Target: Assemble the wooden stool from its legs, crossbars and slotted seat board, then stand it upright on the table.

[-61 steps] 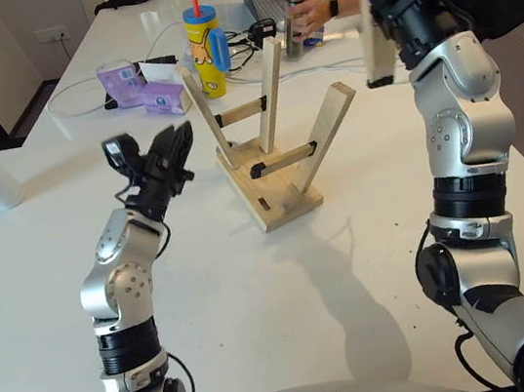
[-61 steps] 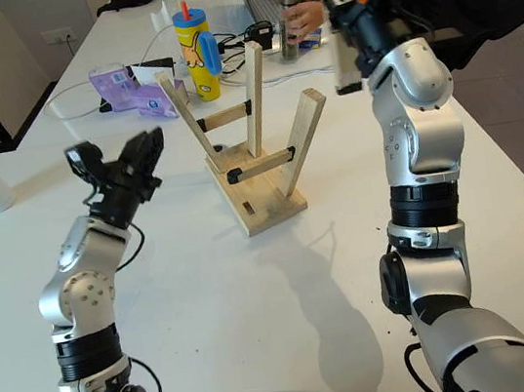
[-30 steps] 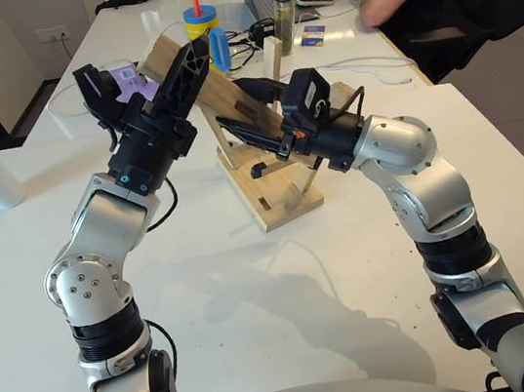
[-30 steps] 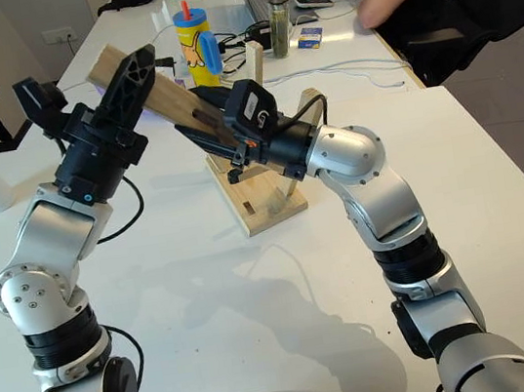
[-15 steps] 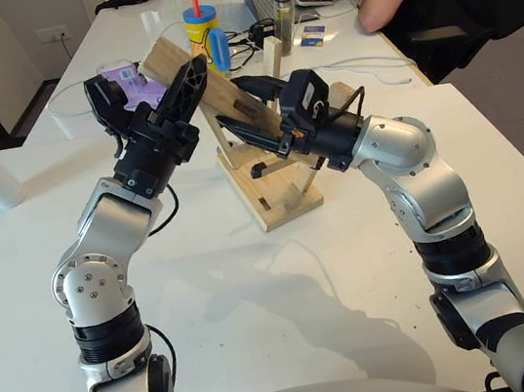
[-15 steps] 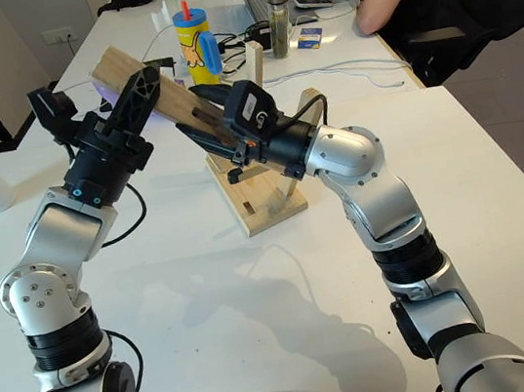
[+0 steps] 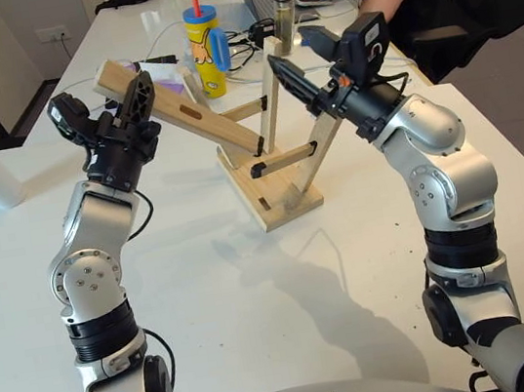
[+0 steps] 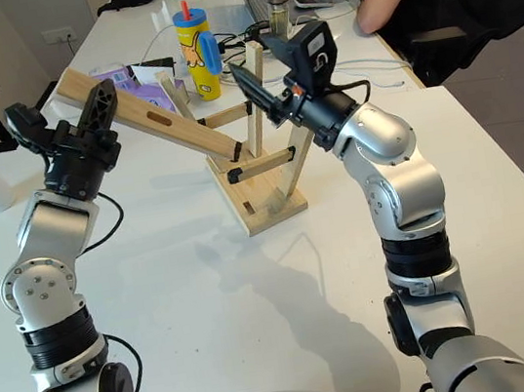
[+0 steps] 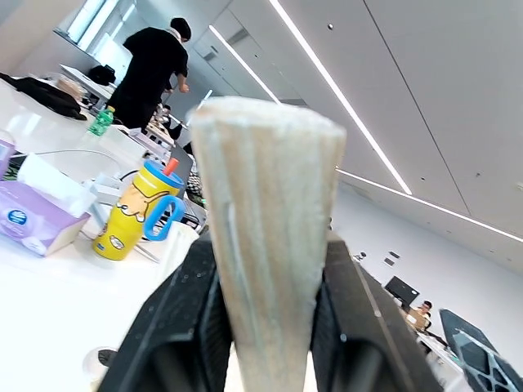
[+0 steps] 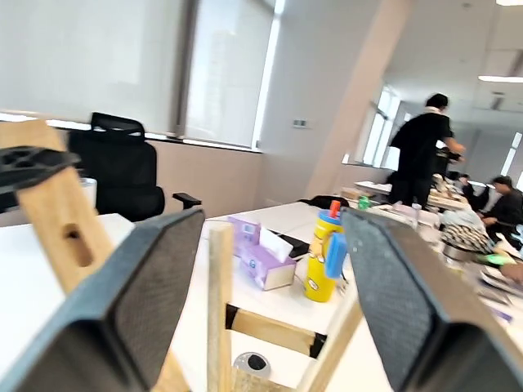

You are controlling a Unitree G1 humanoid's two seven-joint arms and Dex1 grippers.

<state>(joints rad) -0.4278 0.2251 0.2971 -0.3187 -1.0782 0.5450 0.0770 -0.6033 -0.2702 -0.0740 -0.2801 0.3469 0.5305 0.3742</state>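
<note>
Left eye view: left jaws clamp leg [image 7: 217, 129] slanting down rightward; right jaws wide.

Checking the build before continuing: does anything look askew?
Yes: the loose leg in the left gripper slants steeply toward the upside-down stool instead of standing in it like the three fitted legs.

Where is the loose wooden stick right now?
The robot's left gripper holds the wooden leg up on the left side. It slants down toward the upside-down stool in the middle of the table.
</note>
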